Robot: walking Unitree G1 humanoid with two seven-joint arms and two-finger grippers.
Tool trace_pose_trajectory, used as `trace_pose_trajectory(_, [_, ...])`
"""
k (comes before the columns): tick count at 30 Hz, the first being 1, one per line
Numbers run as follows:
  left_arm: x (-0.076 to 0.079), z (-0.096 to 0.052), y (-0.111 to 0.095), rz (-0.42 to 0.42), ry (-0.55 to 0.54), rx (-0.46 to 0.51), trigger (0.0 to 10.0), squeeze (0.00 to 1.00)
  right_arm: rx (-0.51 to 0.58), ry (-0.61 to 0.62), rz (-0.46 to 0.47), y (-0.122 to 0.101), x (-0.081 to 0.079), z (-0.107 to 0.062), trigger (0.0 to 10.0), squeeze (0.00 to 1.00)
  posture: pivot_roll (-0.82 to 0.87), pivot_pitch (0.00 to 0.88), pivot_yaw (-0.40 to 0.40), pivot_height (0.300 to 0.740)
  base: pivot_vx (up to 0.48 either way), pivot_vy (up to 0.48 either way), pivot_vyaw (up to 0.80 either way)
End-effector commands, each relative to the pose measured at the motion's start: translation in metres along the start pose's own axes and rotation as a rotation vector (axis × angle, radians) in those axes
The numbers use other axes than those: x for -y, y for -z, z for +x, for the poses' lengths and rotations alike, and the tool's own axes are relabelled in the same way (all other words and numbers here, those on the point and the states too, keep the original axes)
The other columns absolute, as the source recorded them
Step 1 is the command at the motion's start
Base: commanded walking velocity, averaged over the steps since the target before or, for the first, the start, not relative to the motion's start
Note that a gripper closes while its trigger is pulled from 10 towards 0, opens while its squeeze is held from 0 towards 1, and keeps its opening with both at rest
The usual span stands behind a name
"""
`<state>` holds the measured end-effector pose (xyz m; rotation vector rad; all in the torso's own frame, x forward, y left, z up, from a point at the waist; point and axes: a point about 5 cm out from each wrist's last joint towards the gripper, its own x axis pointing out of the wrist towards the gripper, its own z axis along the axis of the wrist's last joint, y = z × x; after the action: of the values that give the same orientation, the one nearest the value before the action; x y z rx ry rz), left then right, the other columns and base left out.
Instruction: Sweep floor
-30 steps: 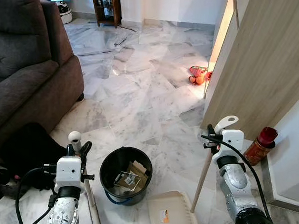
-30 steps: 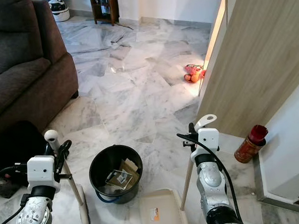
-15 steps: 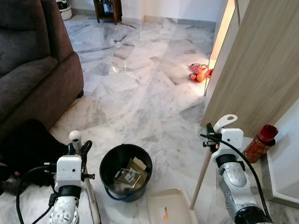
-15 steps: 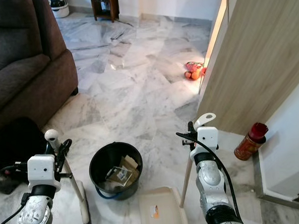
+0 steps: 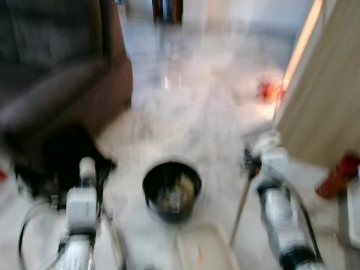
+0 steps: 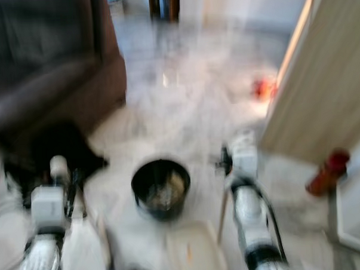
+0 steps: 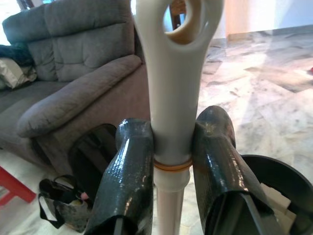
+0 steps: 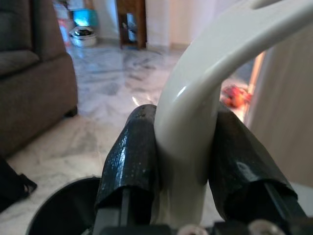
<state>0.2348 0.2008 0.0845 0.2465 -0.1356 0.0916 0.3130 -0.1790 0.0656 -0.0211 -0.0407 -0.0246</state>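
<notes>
Blur smears both of my head views, so I lean on the wrist cameras for detail. My left hand (image 7: pixel 171 161) is clamped on the cream broom handle (image 7: pixel 171 88), both black fingers (image 7: pixel 129 171) pressed against its sides just under the hanging loop. My right hand (image 8: pixel 186 161) grips the curved white dustpan handle (image 8: pixel 205 98) the same way, fingers tight on either side.

I take the black bucket (image 5: pixel 171 190) as my landmark. It sits on the marble floor (image 5: pixel 190 104) between my two arms, with pale scraps inside that I can't make out. The dustpan's wooden pole (image 5: pixel 240 210) slants down to the bucket's right, and the pale dustpan tray (image 5: pixel 203 253) lies just on my side of the bucket. The broom's shaft runs down to the bucket's left.

Left of the bucket and beyond it stands a grey sofa (image 7: pixel 73 63), with a dark bag (image 7: pixel 58 205) on the floor at its foot. Right of the bucket a wooden panel (image 5: pixel 327 86) rises, a red can (image 5: pixel 336 175) at its base. Small orange-red things (image 5: pixel 269 90) lie further off beside the panel.
</notes>
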Motion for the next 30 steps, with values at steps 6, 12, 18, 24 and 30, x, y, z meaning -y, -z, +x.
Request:
trace_pose_trajectory(6, [-0.0011, 0.0026, -0.007, 0.013, -0.005, 0.042, 10.0, 0.0, 0.023, 0.0, -0.008, -0.0044, 0.0012, 0.0018, 10.0, 0.0, 0.14, 0.069, -0.023, 0.74, -0.083, 0.0, 0.0])
trace_pose_trajectory(12, [-0.0003, 0.0037, -0.0066, 0.016, -0.004, 0.043, 10.0, 0.0, 0.022, 0.003, -0.006, -0.0045, 0.0016, 0.0026, 10.0, 0.0, 0.14, 0.056, -0.025, 0.74, 0.0, 0.0, 0.0])
trace_pose_trajectory(18, [0.0005, 0.0051, -0.0068, 0.015, -0.001, 0.046, 10.0, 0.0, 0.015, 0.01, 0.006, -0.0046, 0.0027, 0.0044, 10.0, 0.0, 0.14, 0.043, -0.024, 0.74, 0.0, 0.0, 0.0])
trace_pose_trajectory(24, [0.0007, 0.0066, -0.0075, 0.013, 0.002, 0.052, 10.0, 0.0, -0.005, 0.015, 0.018, -0.0031, 0.0027, 0.0056, 10.0, 0.0, 0.14, 0.033, -0.023, 0.74, 0.0, 0.0, -0.53])
trace_pose_trajectory(30, [0.0009, 0.0071, -0.0073, 0.012, 0.003, 0.053, 10.0, 0.0, -0.005, 0.019, 0.007, -0.0033, 0.0042, 0.006, 10.0, 0.0, 0.14, 0.033, -0.025, 0.74, 0.0, 0.0, -0.8])
